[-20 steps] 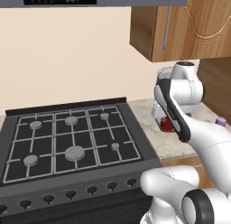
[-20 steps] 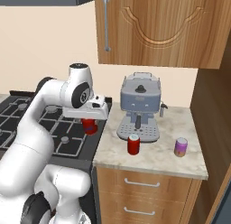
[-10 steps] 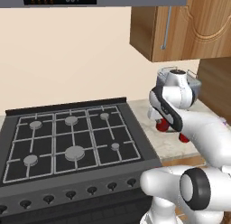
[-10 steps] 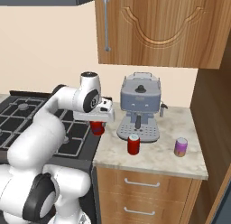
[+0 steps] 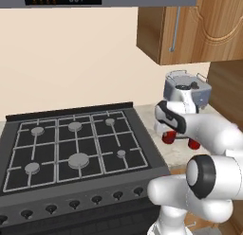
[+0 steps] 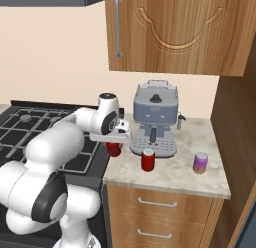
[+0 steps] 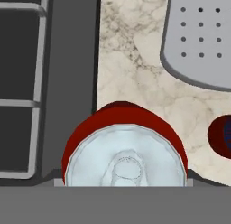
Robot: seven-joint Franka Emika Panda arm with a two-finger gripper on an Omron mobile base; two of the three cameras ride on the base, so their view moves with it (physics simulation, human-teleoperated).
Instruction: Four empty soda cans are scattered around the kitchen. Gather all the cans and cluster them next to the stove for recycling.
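Note:
My gripper (image 6: 114, 143) is shut on a red soda can (image 6: 114, 150) at the counter's left edge, right beside the black stove (image 6: 30, 128). In the hand view this can's silvery top (image 7: 125, 161) sits close below the camera, straddling the stove's rim (image 7: 72, 83) and the marble counter (image 7: 135, 74). From the left base view the held can (image 5: 167, 137) peeks out under the hand. A second red can (image 6: 148, 159) stands in front of the espresso machine. The purple can (image 6: 200, 163) stands further right. The third red can is out of view.
The grey-blue espresso machine (image 6: 155, 119) stands just right of the hand, and its perforated drip tray (image 7: 198, 38) is close to the held can. Wooden cabinets (image 6: 170, 32) hang overhead. The stove's grates (image 5: 71, 139) lie to the left.
The arm has swung right and lower, carrying the red can from over the stove's right edge to the counter edge next to the stove.

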